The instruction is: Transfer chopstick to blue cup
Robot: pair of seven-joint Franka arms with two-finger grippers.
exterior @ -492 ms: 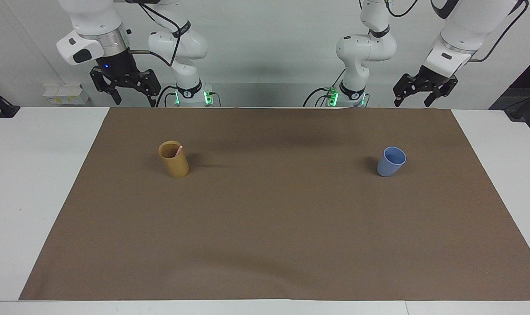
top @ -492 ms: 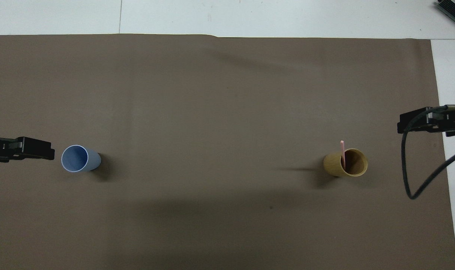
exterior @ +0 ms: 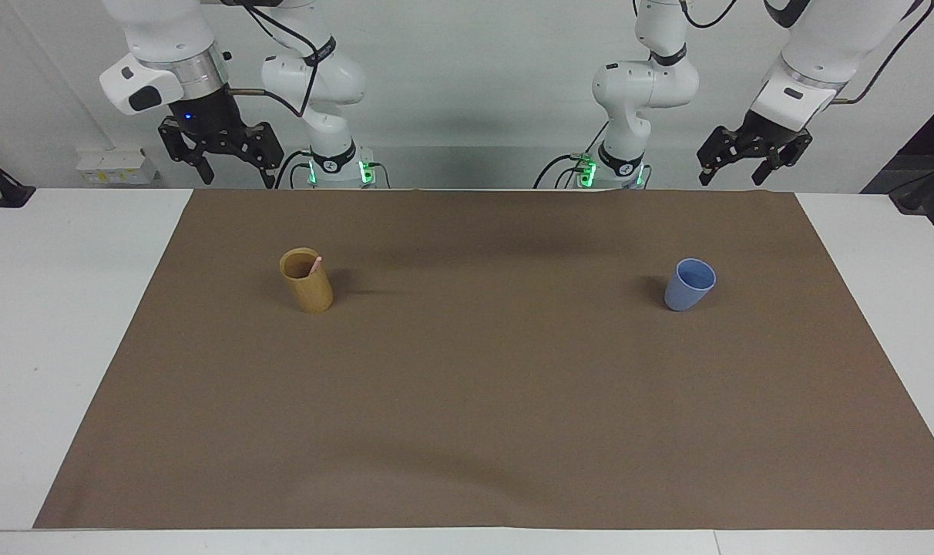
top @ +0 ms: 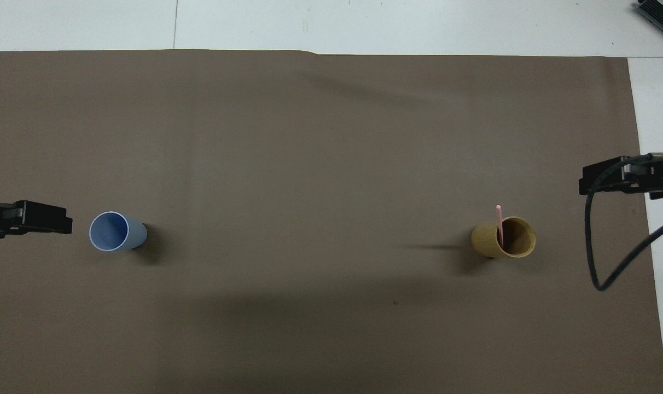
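One pale pink chopstick [exterior: 315, 265] stands in a tan bamboo-coloured cup [exterior: 310, 291] toward the right arm's end of the table; its tip leans on the rim. It also shows in the overhead view [top: 499, 221], in the tan cup [top: 486, 242]. The blue cup [exterior: 688, 288] stands upright and empty toward the left arm's end, as the overhead view [top: 112, 231] shows. My right gripper [exterior: 236, 176] hangs open and empty, high above the table edge by its base. My left gripper [exterior: 730, 176] hangs open and empty, high above the edge near the blue cup's end.
A brown mat [exterior: 467, 401] covers most of the white table [exterior: 58, 308]. A black cable [top: 593, 257] loops down from the right arm over the mat's end. Both arm bases [exterior: 332, 166] stand at the robots' edge of the table.
My left gripper has drawn slightly away from the blue cup. The right gripper, both cups and the chopstick have not moved.
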